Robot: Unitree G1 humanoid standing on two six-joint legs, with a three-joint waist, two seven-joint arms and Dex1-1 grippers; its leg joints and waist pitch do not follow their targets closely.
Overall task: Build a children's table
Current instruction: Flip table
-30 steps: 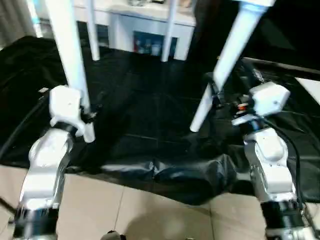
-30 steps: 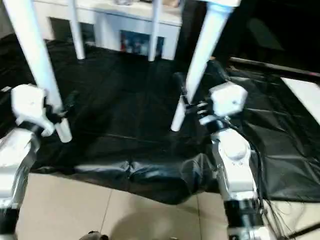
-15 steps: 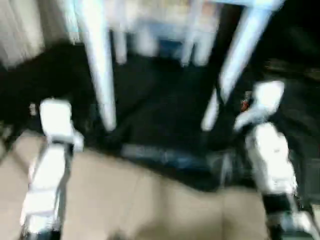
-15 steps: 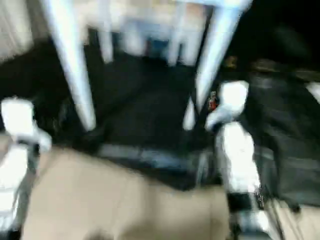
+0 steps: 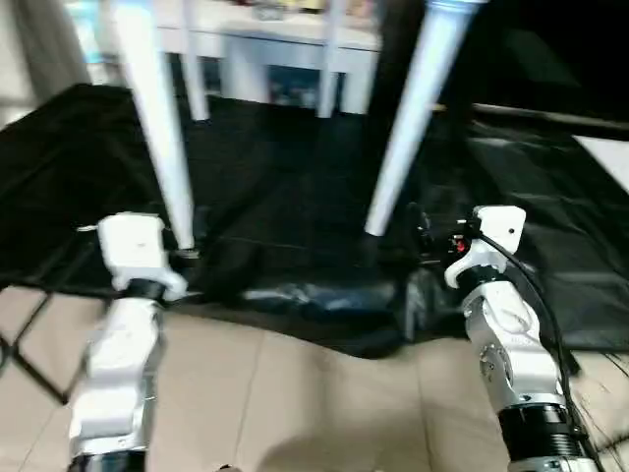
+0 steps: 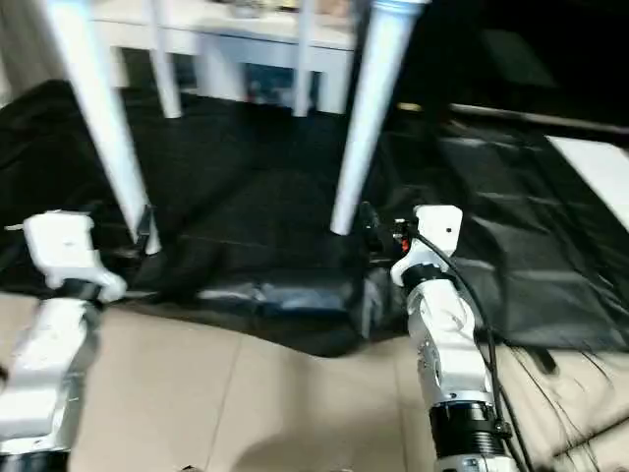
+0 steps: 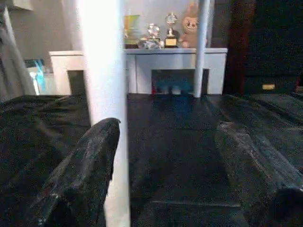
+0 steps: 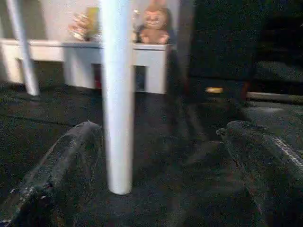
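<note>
The children's table stands upright on a black sheet (image 5: 295, 197). Its near left leg (image 5: 157, 128) and near right leg (image 5: 408, 118) rise out of the picture's top, and two far legs (image 5: 194, 88) (image 5: 329, 69) stand behind them. My left gripper (image 5: 192, 251) is open, low by the foot of the near left leg (image 7: 104, 94), which stands just past one finger (image 7: 85, 165), not between the two. My right gripper (image 5: 418, 231) is open too, a short way back from the near right leg (image 8: 116, 94). Neither gripper holds anything.
The black sheet is crumpled along its front edge (image 5: 324, 305), and beige floor tiles (image 5: 295, 393) lie in front of it. A white cabinet (image 5: 285, 49) with figurines on top stands at the back. A white panel (image 5: 604, 152) lies at the right.
Both grippers were up against the near legs a second ago; now only the right one sits lower, and both are still close to the legs. The camera has swung and tilted in between.
</note>
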